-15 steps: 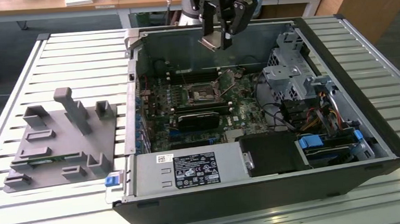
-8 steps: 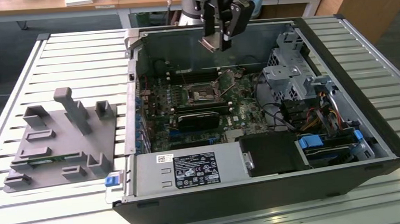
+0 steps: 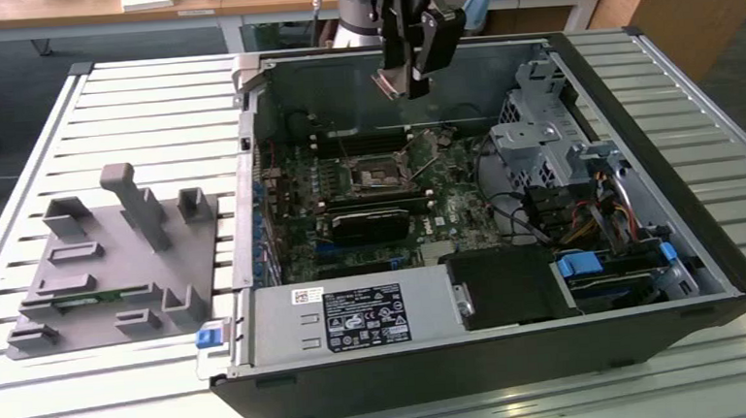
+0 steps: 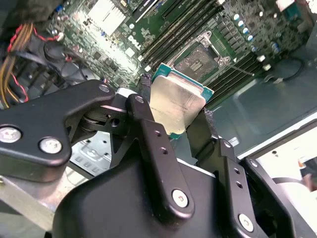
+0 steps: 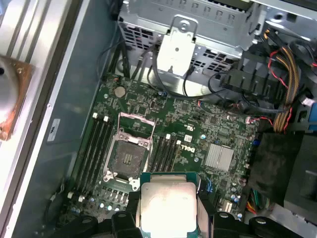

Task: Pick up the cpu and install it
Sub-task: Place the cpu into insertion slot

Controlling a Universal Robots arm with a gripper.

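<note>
i find the gripper (image 3: pixel 406 88) hanging over the open case (image 3: pixel 680 151), high above the motherboard (image 3: pixel 345 172), near the case's far wall in the exterior view. its fingers are clamped on the cpu (image 4: pixel 176 101), one black finger (image 4: pixel 143 116) on each of two opposite edges. in both wrist views the silvery top plate faces the camera, with the thin green rim showing round it. the cpu (image 5: pixel 167 206) is carried in the air, well clear of the board and not seated. the socket (image 5: pixel 128 153) lies open on the motherboard, its metal frame tipped up, with memory slots on either side of it. in the second wrist view the socket (image 4: pixel 198 59) sits beyond the cpu's far corner. a black card (image 3: pixel 371 224) lies across the board nearer the power supply (image 3: pixel 353 317). the case rests on a slatted table (image 3: pixel 146 97). at the exterior view's left, beside the case, stands a grey fixture (image 3: pixel 104 264) holding a green stick (image 3: pixel 94 299).
</note>
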